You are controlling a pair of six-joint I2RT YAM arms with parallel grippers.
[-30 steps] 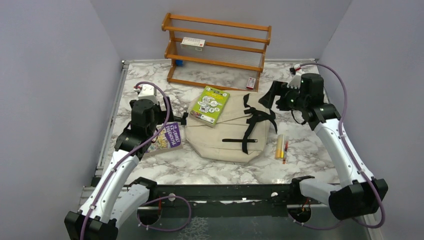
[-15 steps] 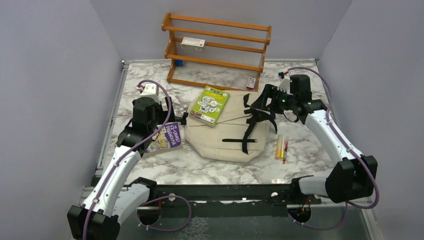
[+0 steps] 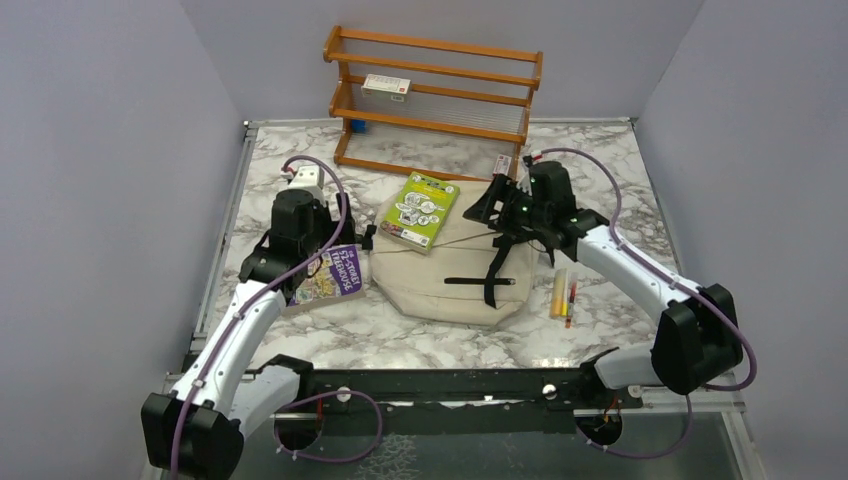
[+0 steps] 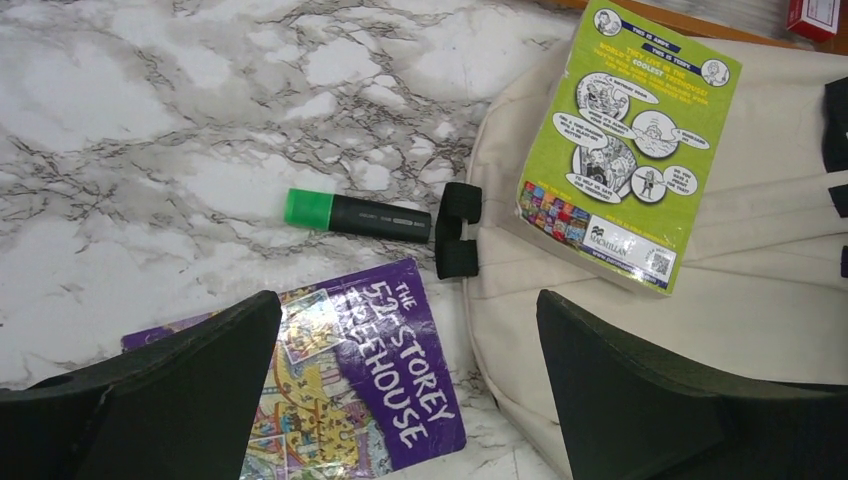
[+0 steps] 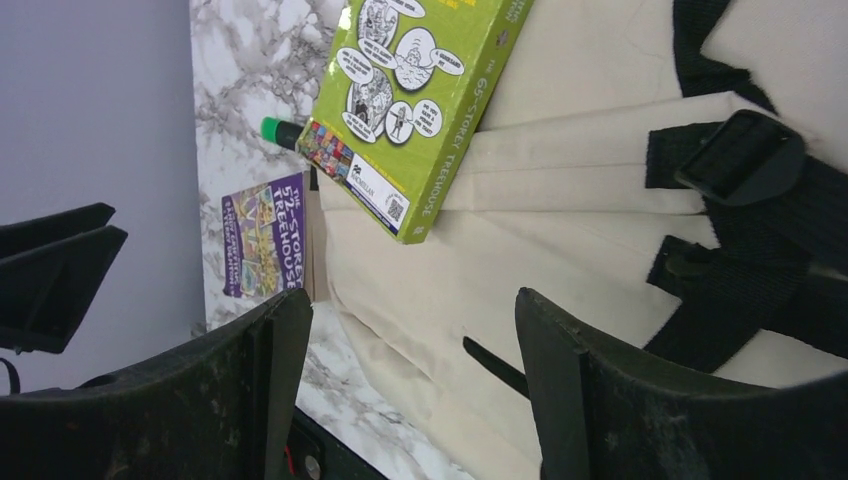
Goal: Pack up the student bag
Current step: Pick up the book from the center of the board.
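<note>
**A:** Right claw [image 5: 410,310] hangs over the student bag [image 3: 450,265], fingers spread, nothing between them. The bag lies flat in the middle of the table [image 3: 400,340], strap side up, between the two arms.

**B:** And the green book [image 5: 420,110] lies on top of it, not inside. My read: the bag needs clearing or opening first. Come down square on the book's edge and stay clear of the black straps [image 5: 745,155].

**A:** Left claw [image 4: 405,310]?

**B:** Wide open too, and empty, above the purple book [image 4: 350,380] and the green-capped marker [image 4: 360,213] beside the bag.

**A:** Anything packed?

**B:** The bag's opening is hidden, so I can't tell. The wooden rack [image 3: 435,100] holds a small white box [image 3: 386,86].
</note>
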